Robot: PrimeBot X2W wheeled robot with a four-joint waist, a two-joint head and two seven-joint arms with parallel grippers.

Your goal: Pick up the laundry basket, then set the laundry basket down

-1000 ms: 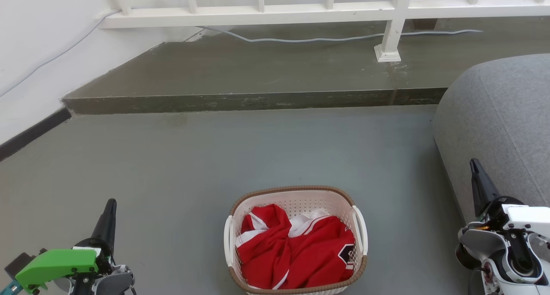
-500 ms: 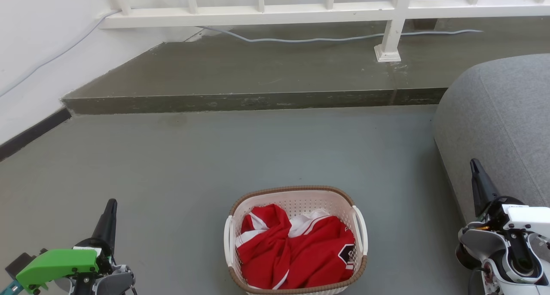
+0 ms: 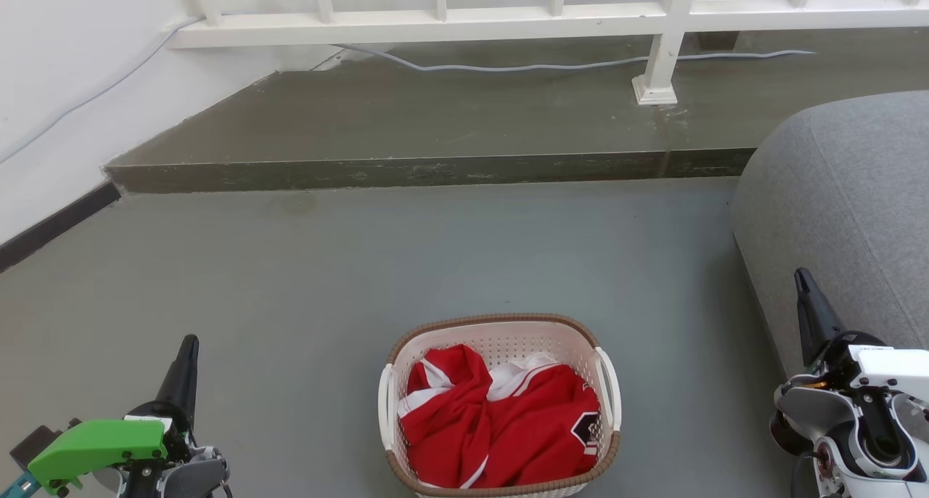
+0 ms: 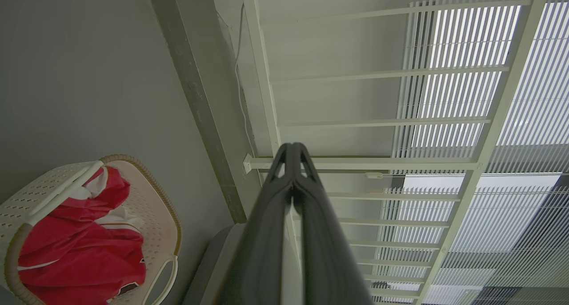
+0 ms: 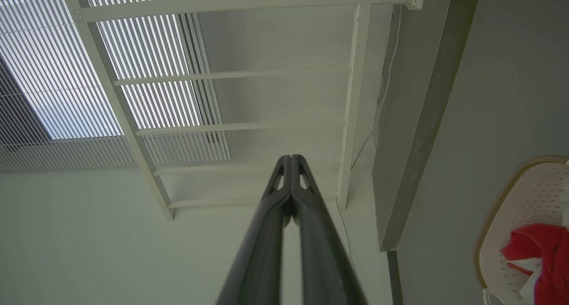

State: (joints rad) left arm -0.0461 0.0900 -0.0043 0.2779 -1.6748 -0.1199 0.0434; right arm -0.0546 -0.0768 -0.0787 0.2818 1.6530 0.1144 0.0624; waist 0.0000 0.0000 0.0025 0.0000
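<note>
Head view: the laundry basket point(image 3: 499, 317) stands upright on the grey floor point(image 3: 305, 280), at the bottom centre, mouth up. Its white handles face the robot's left and right. The frame shows its near rim, and the long axis runs handle to handle. A crumpled red and white garment point(image 3: 508, 425) lies inside. Beyond it are a low step point(image 3: 406, 171), a white railing point(image 3: 435, 26) and a loose cable point(image 3: 508, 67). A grey sofa point(image 3: 835, 215) stands to the right. Nothing lies between the basket and either arm. The left gripper point(image 3: 189, 343) is at the lower left and the right gripper point(image 3: 800, 276) at the lower right, just in front of the sofa. Both are well apart from the handles, and their fingers point away from the robot.

Left wrist view: the left gripper point(image 4: 292, 147) has its fingers pressed together with nothing between them. The basket point(image 4: 165, 207) and garment point(image 4: 75, 251) sit at the lower left, apart from the fingers. The railing point(image 4: 355, 162) is ahead.

Right wrist view: the right gripper point(image 5: 291, 158) is likewise closed on nothing. The basket point(image 5: 500, 207) is at the lower right edge, apart from the fingers. The step point(image 5: 422, 118) and railing point(image 5: 222, 2) lie beyond.
</note>
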